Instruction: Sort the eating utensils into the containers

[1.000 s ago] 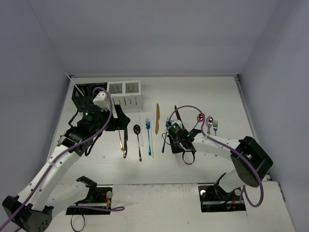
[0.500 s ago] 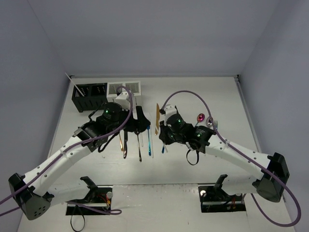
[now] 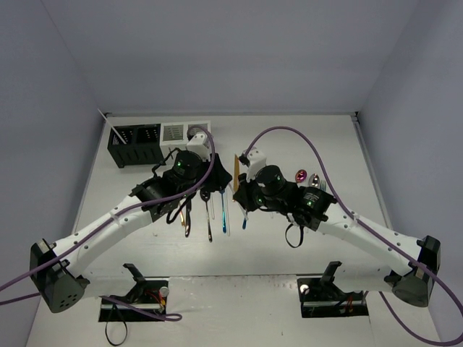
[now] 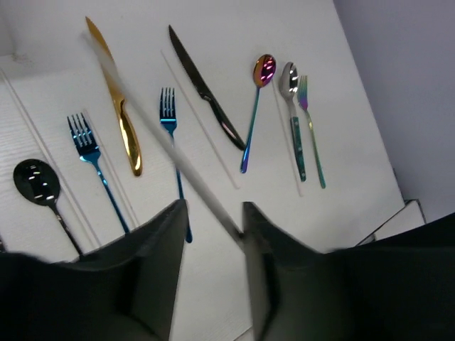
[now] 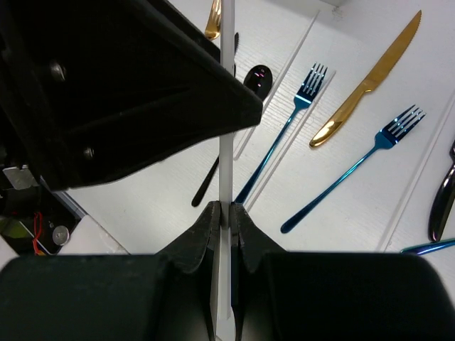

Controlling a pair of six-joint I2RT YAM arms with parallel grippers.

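My right gripper (image 5: 227,207) is shut on a pale chopstick (image 5: 227,106) held above the table. My left gripper (image 4: 213,206) faces it, jaws apart around the same chopstick (image 4: 163,135), which touches only one finger (image 4: 250,217). The two grippers meet mid-table, left gripper (image 3: 223,176) beside right gripper (image 3: 242,189). Below lie a gold knife (image 4: 121,99), two blue forks (image 4: 89,145), a black knife (image 4: 206,92), a pink-purple spoon (image 4: 264,71), a silver spoon (image 4: 289,82) and a black spoon (image 4: 35,181). The black container (image 3: 136,137) and white container (image 3: 177,132) stand at the back left.
A thin stick (image 3: 114,130) pokes up from the black container's left end. An iridescent fork (image 4: 309,121) lies furthest right in the row. Thin pale chopsticks (image 4: 202,128) lie flat between the utensils. Purple cables loop over both arms.
My left arm swung right from the containers to mid-table, and its jaws narrowed around the chopstick. My right arm carried the chopstick up and left to meet it.
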